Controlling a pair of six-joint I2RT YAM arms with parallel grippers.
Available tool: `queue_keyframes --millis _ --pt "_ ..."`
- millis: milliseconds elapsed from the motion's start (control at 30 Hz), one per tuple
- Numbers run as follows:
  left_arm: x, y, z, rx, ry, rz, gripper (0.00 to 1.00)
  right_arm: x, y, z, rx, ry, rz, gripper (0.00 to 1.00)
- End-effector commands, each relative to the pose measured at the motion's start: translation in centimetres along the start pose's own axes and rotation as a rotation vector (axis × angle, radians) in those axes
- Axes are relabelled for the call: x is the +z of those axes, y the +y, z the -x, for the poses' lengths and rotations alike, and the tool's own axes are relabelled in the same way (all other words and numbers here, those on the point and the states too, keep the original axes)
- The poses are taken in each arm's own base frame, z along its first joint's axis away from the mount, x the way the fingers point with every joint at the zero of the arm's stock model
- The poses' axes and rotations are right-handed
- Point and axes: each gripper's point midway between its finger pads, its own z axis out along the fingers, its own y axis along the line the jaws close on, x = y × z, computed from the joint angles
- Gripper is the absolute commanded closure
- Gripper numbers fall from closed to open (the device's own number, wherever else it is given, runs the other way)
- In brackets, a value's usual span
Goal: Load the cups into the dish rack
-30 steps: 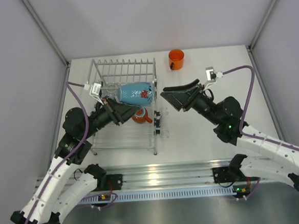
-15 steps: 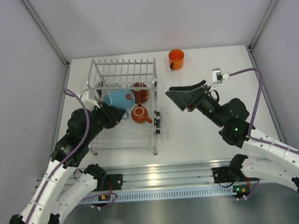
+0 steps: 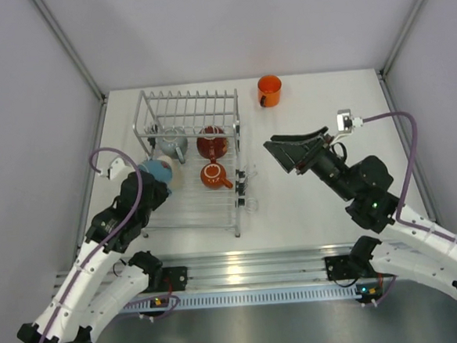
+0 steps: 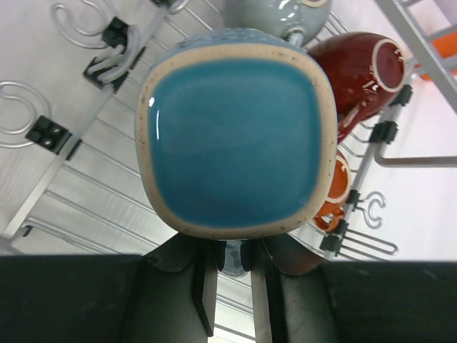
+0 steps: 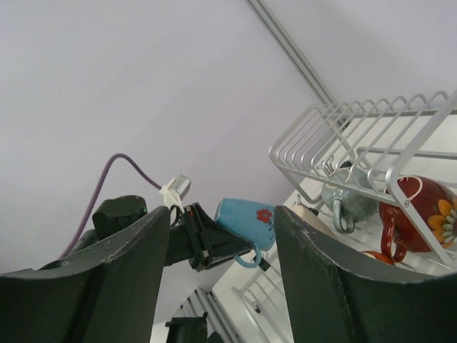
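Over the rack's left side: blue mug [image 3: 160, 173], held by the left hand [image 4: 233, 254], just near-left of the grey mug [image 3: 173, 141].
Left hand's grip: clenched on the blue mug, apparently by its handle; the mug's body hides most of the hold in the wrist view.
Blue mug's pose: tipped off upright, its base turned to the left wrist camera, a red flower on its side. From the right wrist view it seems to hang above the rack's floor wires rather than rest on them.
Rack [image 3: 188, 104]: stands on the left half of the table [image 3: 310, 213], with a row of tines along its far side.
Rack, far left: grey mug, handle toward the near side.
Rack, far right: red mug [image 3: 211, 143], flower-patterned, beside the grey mug and close to the right frame.
Rack, right middle: dark red-orange mug [image 3: 215, 175], just near of the red mug, handle pointing right.
Table, far side: orange mug [image 3: 269, 90], upright, outside the rack, off its far right corner and apart from it.
Right of the rack: right hand [image 3: 291, 147], released, fingers spread, grasping nothing, raised and aimed toward the rack.
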Motion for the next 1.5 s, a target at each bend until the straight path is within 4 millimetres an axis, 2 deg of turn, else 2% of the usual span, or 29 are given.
queue_keyframes --millis 0,67,300,467,800,1000,1300,1467 --pt "0.0 0.2 2.1 -0.123 -0.109 0.032 1.0 -1.4 -0.3 1.5 -0.047 -0.055 -0.031 0.39" --pt "0.1 0.1 1.6 -0.132 -0.084 0.027 1.0 -1.8 -0.9 1.6 -0.048 -0.068 -0.052 0.39" --pt "0.6 0.5 -0.7 -0.18 0.008 0.065 1.0 -2.4 -0.8 2.1 -0.076 -0.071 -0.064 0.38" --pt "1.0 2.1 -2.2 -0.172 0.059 0.159 1.0 -3.0 -1.1 2.6 -0.092 -0.084 -0.086 0.38" --pt "1.0 3.0 -3.1 -0.158 0.085 0.185 1.0 -4.1 -1.3 3.4 -0.113 -0.105 -0.111 0.37" --pt "1.8 4.2 -4.5 -0.131 0.114 0.233 1.0 -3.9 -1.0 3.4 -0.102 -0.102 -0.101 0.37" --pt "2.6 5.0 -6.2 -0.085 0.175 0.287 1.0 -4.2 -0.6 3.7 -0.104 -0.105 -0.095 0.36" --pt "2.6 4.7 -6.4 -0.067 0.194 0.281 1.0 -4.4 -0.6 3.9 -0.115 -0.104 -0.103 0.36"
